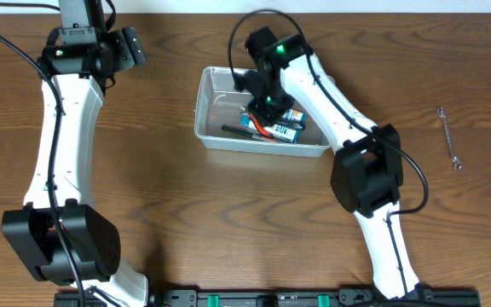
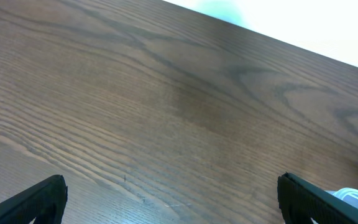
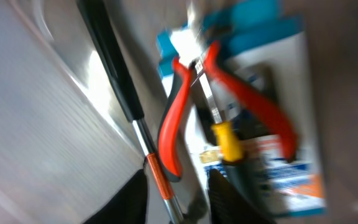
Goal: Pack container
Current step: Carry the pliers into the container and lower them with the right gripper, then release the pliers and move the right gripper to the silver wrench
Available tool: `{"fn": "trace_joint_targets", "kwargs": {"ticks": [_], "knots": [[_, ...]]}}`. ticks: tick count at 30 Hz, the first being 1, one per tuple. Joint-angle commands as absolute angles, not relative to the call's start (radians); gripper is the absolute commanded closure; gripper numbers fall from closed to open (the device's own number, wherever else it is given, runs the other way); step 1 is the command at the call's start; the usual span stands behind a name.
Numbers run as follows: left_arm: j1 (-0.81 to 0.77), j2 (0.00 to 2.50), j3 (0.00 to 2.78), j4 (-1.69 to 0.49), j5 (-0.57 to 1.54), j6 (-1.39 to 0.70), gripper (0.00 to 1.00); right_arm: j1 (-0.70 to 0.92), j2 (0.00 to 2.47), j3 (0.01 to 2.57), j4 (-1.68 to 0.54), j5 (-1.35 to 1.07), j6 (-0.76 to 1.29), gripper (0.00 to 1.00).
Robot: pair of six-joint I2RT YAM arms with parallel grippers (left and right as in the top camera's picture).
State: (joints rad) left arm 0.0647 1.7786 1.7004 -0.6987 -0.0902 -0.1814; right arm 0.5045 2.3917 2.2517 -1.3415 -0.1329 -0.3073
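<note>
Right gripper point(image 1: 265, 101) down in container point(image 1: 207, 119), fingers point(image 3: 132, 199) parted, black tool point(image 3: 114, 81) loose between them, so I read drop-off. Pliers point(image 3: 173, 124) just ahead. Left gripper point(image 2: 173, 196) wide apart, idle, container well aside.

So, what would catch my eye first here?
The right gripper dips into the clear container mid-table, above red-handled pliers and a blue-and-white box. Far right, a lone wrench lies on the wooden table, while the left gripper hangs open over bare wood.

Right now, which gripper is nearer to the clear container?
Right. The right gripper hangs over the container; the left gripper is off to its side, over the table.
</note>
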Motion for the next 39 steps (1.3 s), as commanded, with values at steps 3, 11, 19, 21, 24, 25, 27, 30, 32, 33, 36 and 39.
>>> {"fn": "trace_joint_targets", "kwargs": {"ticks": [3,11,19,21,24,25,27,30,32,33,36,39], "knots": [[0.067,1.792,1.706,-0.699,-0.106,-0.169,0.02,0.45,2.275,2.414,-1.39,0.0,-0.283,0.3],[0.067,1.792,1.706,-0.699,-0.106,-0.169,0.02,0.211,2.071,2.481,-1.482,0.175,-0.245,0.15],[0.067,1.792,1.706,-0.699,-0.106,-0.168,0.02,-0.154,2.035,2.427,-1.542,0.068,-0.307,0.26],[0.067,1.792,1.706,-0.699,-0.106,-0.169,0.02,-0.23,2.035,2.362,-1.534,0.012,-0.352,0.27],[0.067,1.792,1.706,-0.699,-0.106,-0.168,0.02,-0.319,2.035,2.243,-1.522,-0.018,-0.4,0.28],[0.067,1.792,1.706,-0.699,-0.106,-0.169,0.02,-0.345,2.035,2.198,-1.509,-0.019,-0.402,0.29],[0.067,1.792,1.706,-0.699,-0.106,-0.168,0.02,-0.382,2.035,2.114,-1.471,-0.02,-0.404,0.3],[0.067,1.792,1.706,-0.698,-0.106,-0.168,0.02,-0.411,2.035,1.995,-1.406,-0.02,-0.431,0.31],[0.067,1.792,1.706,-0.699,-0.106,-0.169,0.02,-0.418,2.036,1.924,-1.357,-0.02,-0.451,0.31],[0.067,1.792,1.706,-0.699,-0.106,-0.169,0.02,-0.419,2.036,1.889,-1.333,-0.02,-0.465,0.31],[0.067,1.792,1.706,-0.699,-0.106,-0.169,0.02,-0.419,2.036,1.797,-1.258,-0.019,-0.49,0.3],[0.067,1.792,1.706,-0.699,-0.106,-0.169,0.02,-0.419,2.041,1.716,-1.184,-0.014,-0.509,0.28]]}}
